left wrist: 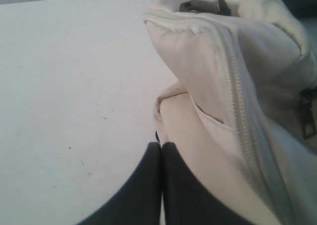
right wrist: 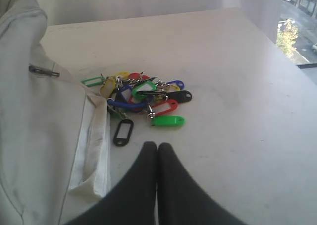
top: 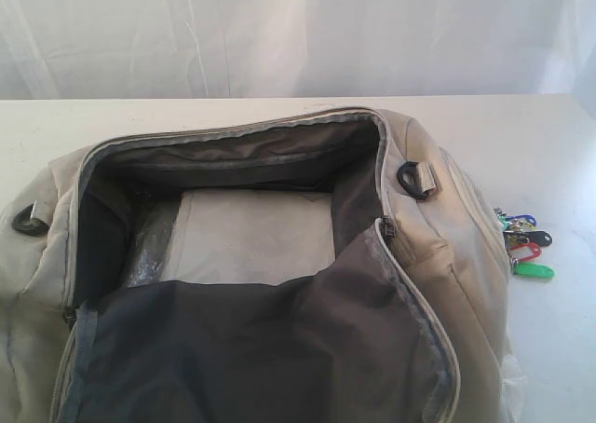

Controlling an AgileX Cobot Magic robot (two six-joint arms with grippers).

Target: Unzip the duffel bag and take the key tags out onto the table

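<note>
Right tool [right wrist: 157,145], tips together, shows only in wrist view.

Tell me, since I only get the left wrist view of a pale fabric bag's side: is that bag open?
Observer: Yes, the exterior view shows the large beige fabric duffel bag unzipped, dark grey lining exposed.
Operator: Anything lying beside it?
Observer: A bunch of small coloured plastic key tags lies on the white table, beside its right side.
Operator: Is an arm holding them?
Observer: No, the right gripper is shut, empty and clear of them.
</note>
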